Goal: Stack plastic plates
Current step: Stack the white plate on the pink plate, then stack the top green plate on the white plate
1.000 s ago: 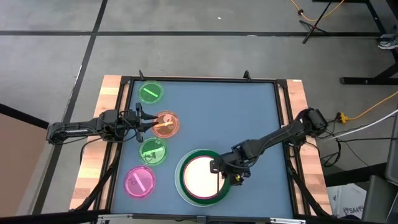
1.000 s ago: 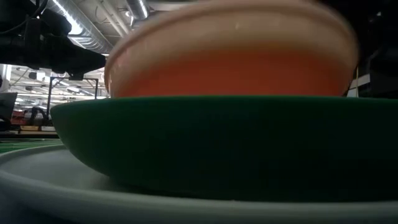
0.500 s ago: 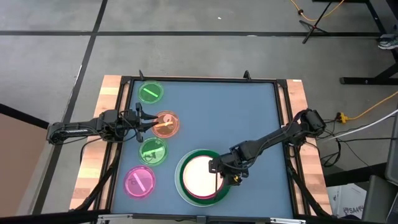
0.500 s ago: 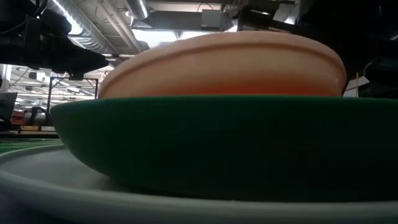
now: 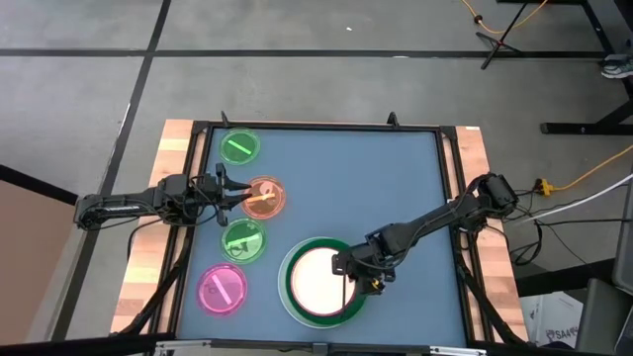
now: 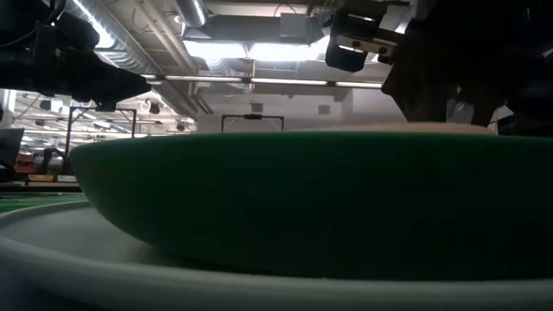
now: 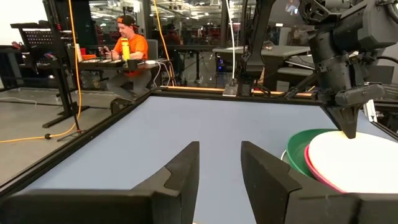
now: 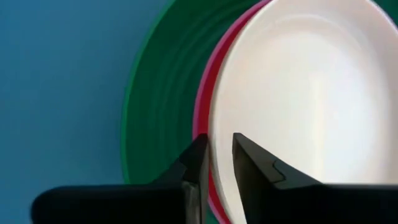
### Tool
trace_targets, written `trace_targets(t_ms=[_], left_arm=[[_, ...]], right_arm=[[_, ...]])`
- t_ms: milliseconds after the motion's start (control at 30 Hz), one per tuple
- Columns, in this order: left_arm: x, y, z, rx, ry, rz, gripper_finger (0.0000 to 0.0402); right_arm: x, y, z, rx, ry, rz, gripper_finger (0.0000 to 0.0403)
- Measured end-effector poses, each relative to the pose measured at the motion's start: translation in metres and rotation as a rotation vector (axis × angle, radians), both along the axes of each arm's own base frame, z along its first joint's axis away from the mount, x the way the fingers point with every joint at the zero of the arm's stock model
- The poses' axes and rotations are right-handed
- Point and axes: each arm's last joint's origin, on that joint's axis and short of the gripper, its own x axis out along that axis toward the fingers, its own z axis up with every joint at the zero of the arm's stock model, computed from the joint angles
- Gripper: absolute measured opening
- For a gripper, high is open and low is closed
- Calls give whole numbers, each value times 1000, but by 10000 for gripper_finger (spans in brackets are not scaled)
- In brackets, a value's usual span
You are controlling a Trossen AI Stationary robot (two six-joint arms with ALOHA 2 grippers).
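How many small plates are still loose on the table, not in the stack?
4, all on the table's left side: translucent green plate farthest back, orange plate, second translucent green plate, magenta plate nearest the front. None looks hidden.

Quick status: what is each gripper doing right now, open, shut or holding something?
Left gripper: open, empty, beside the small orange plastic plate.
Right gripper: fingers narrowly apart astride the rim of the medium cream plastic plate; grip cannot be told.

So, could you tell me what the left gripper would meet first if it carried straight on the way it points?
Nothing near: in the high view the left gripper points across the table above the orange plate. The jaws ride well clear of it.
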Motion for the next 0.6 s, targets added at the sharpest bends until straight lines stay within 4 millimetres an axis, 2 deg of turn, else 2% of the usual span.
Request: trace_targets(t_ms=[600], left_arm=[[0, 0, 0, 1, 0, 1, 111]], right_arm=[[0, -1, 2, -31, -13, -17, 62]])
